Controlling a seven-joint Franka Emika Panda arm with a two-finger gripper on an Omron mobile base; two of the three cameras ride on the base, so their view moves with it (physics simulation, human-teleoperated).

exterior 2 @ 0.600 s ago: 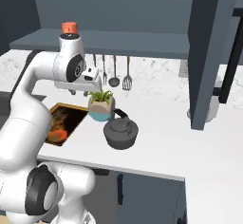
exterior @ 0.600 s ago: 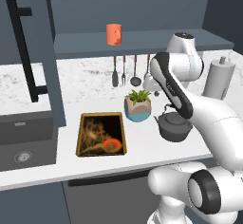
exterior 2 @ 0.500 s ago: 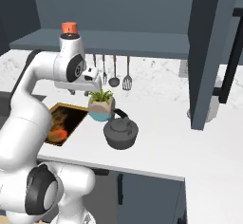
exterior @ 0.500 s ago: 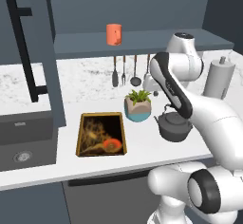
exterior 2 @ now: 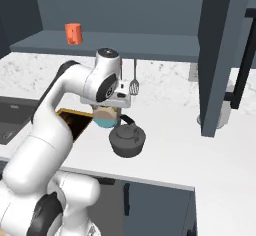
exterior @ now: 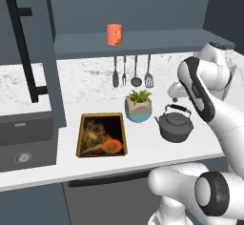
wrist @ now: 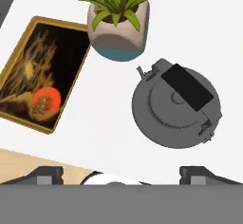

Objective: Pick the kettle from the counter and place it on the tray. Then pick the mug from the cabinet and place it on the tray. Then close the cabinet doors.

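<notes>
The dark-grey kettle (exterior: 175,125) stands on the white counter (exterior: 143,150), right of the plant pot. My gripper (wrist: 122,175) hangs above it, jaws wide open and empty, and the kettle (wrist: 175,107) lies a little up and right of centre in the hand view. From the right base view the gripper (exterior 2: 119,105) hovers up and left of the kettle (exterior 2: 127,139). The gold-rimmed tray (exterior: 80,138) lies left of the pot, with an orange spot inside. The orange-red mug (exterior: 114,34) stands on the cabinet shelf (exterior: 157,40). Both cabinet doors (exterior: 35,52) (exterior 2: 220,55) stand open.
A beige-and-teal plant pot (exterior: 138,107) sits between tray and kettle, close to the gripper. Several utensils (exterior: 131,71) hang on the backsplash. The grey sink (exterior: 24,148) is at the far left. A tall grey cylinder (exterior 2: 225,105) stands behind the right door.
The arm has swung to the right, bringing the hand from over the plant pot toward the kettle. Kettle, tray and mug have not moved.
</notes>
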